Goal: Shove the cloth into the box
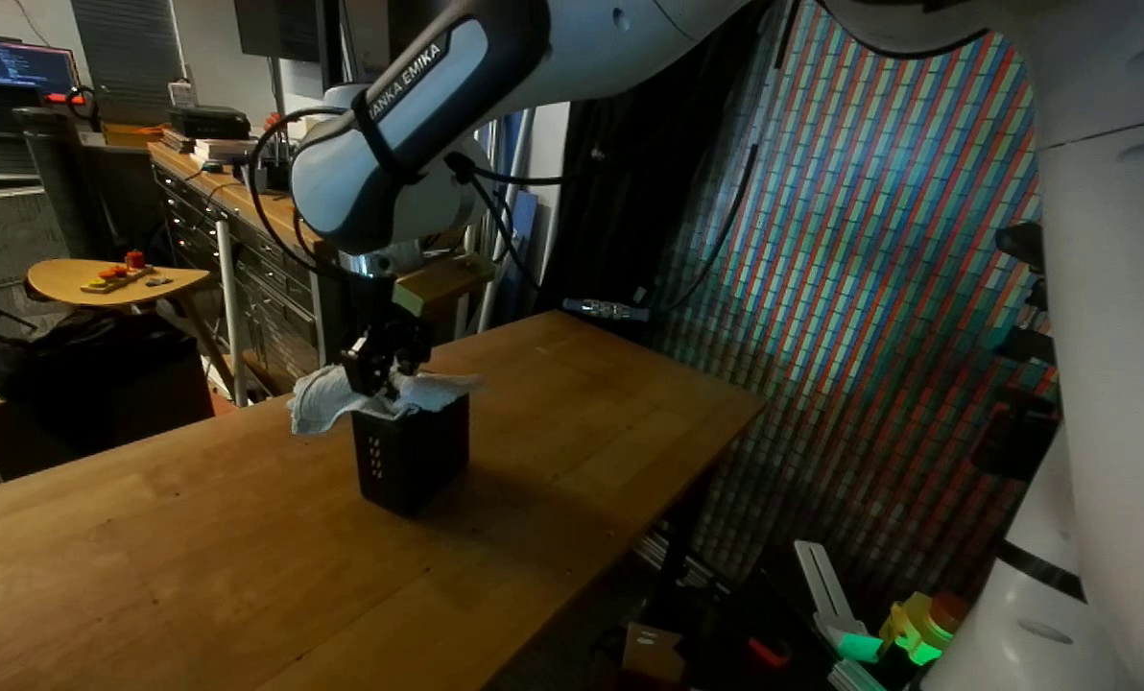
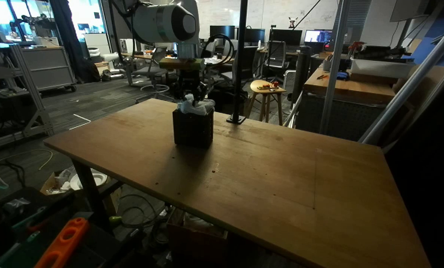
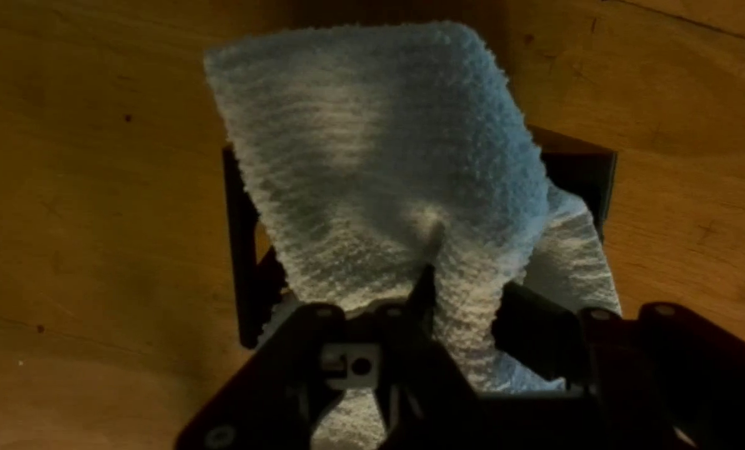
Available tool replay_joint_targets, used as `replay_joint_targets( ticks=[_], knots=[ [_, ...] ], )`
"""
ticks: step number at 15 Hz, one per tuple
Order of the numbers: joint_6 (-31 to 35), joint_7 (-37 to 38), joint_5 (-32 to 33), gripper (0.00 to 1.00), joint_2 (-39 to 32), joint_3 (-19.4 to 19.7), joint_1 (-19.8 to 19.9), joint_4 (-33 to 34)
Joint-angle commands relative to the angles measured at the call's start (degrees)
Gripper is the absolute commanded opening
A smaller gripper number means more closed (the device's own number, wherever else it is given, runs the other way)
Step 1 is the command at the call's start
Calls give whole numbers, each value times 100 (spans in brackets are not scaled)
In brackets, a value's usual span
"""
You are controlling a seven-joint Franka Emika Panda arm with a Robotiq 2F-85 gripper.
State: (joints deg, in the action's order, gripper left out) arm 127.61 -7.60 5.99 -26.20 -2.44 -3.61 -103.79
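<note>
Grey, nubbly towel (image 3: 360, 125), one piece, lies rumpled over the mouth of one black perforated box (image 1: 414, 465), with two flaps reaching out past the box's rim. One gripper (image 3: 465, 295) points down at the box's mouth, its two fingers (image 3: 535, 322) narrowed, a single fold of the towel pinched between them. Under the box is one wooden table (image 1: 198, 537); near the box, in an exterior view, one black post (image 2: 240, 67) stands on that table, and one wooden stool (image 2: 255, 85) well beyond the box.

The white arm (image 1: 620, 48) has a black hand (image 3: 466, 297).
</note>
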Motion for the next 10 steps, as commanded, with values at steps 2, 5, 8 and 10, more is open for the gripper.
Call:
replay_joint_targets(
  ticks=[2,5,8,10],
  knots=[
    [383,-659,-199,5,-307,-314,95,24],
    [428,-858,-327,5,-439,-466,109,-125],
    [402,-990,-529,5,-451,-592,129,-349],
    [398,-1032,-637,5,-395,-634,127,-452]
  ],
)
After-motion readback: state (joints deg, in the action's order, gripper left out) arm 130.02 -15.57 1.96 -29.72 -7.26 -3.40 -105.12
